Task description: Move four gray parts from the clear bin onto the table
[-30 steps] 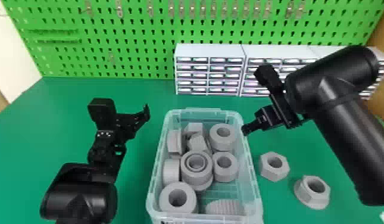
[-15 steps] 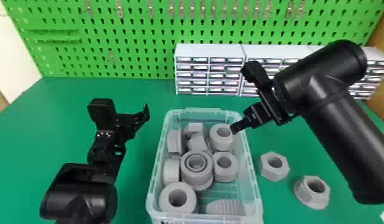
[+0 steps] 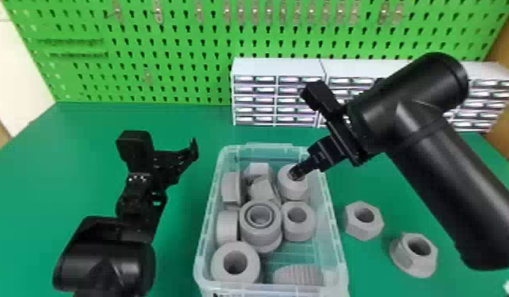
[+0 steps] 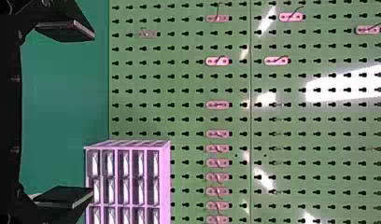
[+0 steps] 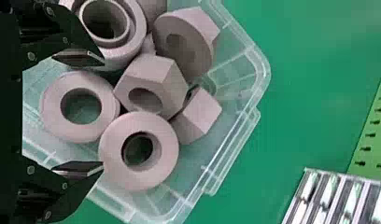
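"Bin point(image 3: 338, 245) on the green table point(image 3: 178, 118), in the head view; what do you make of it?"

"Gray rings and nuts heaped inside; a hex nut point(image 3: 360, 231) and a flanged nut point(image 3: 413, 262) sit on the table to its right, just apart from each other; the right gripper point(image 3: 296, 173) points down at a round part point(image 3: 292, 189) in the far right of the bin (whether they touch, I can't tell from here); the left gripper point(image 3: 168, 158) is up to the left, outside the bin."

"And the left wrist view?"

"Jaws wide apart, with open space between them; the table, a green pegboard point(image 4: 188, 93) and a drawer cabinet point(image 4: 163, 172) beyond."

"The right wrist view, then?"

"Jaws apart there too, clamped on no part; a gray ring point(image 5: 53, 105) lies in the bin between the two fingers as I see it; the round part is by one fingertip; a chunky hex part point(image 5: 153, 72) leans beside them both."
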